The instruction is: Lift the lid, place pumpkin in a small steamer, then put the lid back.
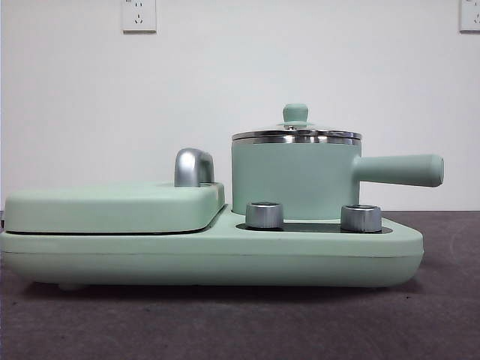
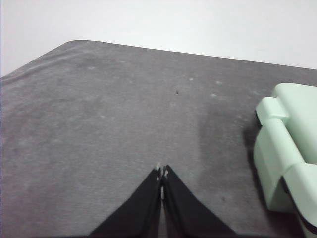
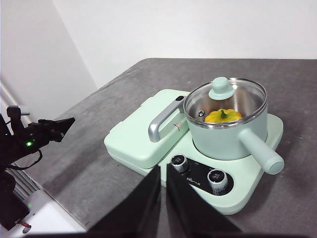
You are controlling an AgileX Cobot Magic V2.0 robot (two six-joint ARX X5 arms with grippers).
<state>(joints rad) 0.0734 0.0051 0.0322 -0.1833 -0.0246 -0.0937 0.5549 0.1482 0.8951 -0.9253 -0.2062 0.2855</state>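
Note:
The small steamer (image 1: pixel 292 180) (image 3: pixel 228 139) stands on the right half of a mint-green cooker base (image 1: pixel 210 259). The glass lid (image 1: pixel 296 133) (image 3: pixel 225 96) rests on its rim, knob up. Through the glass in the right wrist view, the yellow pumpkin (image 3: pixel 223 116) lies inside the pot. My right gripper (image 3: pixel 163 168) hangs high above the table, short of the cooker's front, shut and holding nothing. My left gripper (image 2: pixel 162 173) is shut over bare grey table, beside the cooker's end (image 2: pixel 292 144). Neither gripper appears in the front view.
A flat rectangular cover (image 1: pixel 112 206) (image 3: pixel 133 134) with a chrome handle (image 1: pixel 193 166) fills the base's left half. Two silver dials (image 1: pixel 264 215) (image 1: pixel 361 218) stand before the pot. The pot's long handle (image 1: pixel 397 170) sticks out to the right. The left arm (image 3: pixel 44 131) shows in the right wrist view.

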